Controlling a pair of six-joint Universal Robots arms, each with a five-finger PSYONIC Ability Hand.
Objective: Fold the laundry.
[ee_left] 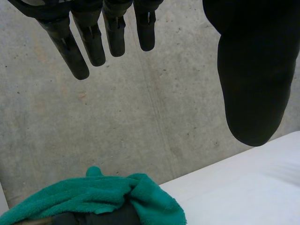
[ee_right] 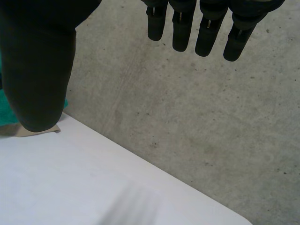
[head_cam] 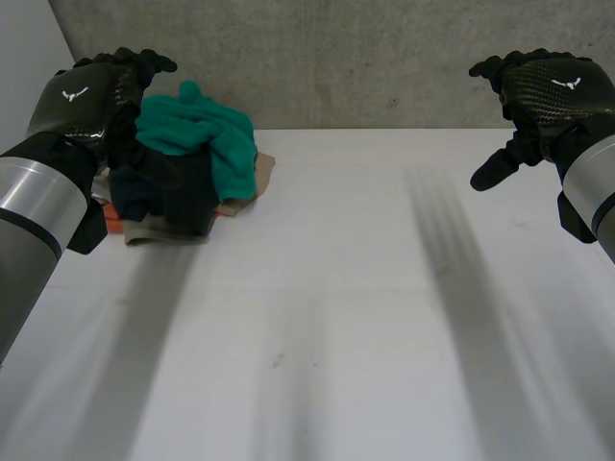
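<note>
A grey concrete wall (head_cam: 384,58) rises behind a white counter (head_cam: 365,317), and the pile of laundry (head_cam: 187,178) sits at the back of the counter, just beside the left hand (head_cam: 91,96) and well apart from the right hand (head_cam: 548,91). The pile is a loose, unfolded heap: a green towel (head_cam: 207,134) is bunched on top, a dark garment (head_cam: 173,192) sags below it, a beige cloth (head_cam: 163,233) lies flat underneath, and a small orange piece (head_cam: 113,223) peeks out at the side nearest the left arm. What the dark and orange items are cannot be made out. The left arm covers that side of the heap in the head view, so contact there cannot be judged. The left wrist view shows what the head view does not: the left hand's fingers (ee_left: 91,42) are straight, spread from the thumb and holding nothing, with the towel below the palm and clear of them. The right hand hangs in the air, its fingers (ee_right: 206,33) likewise extended and empty. Its wrist view catches only a beige corner and a sliver of green by the thumb, the rest being hidden behind the thumb.
</note>
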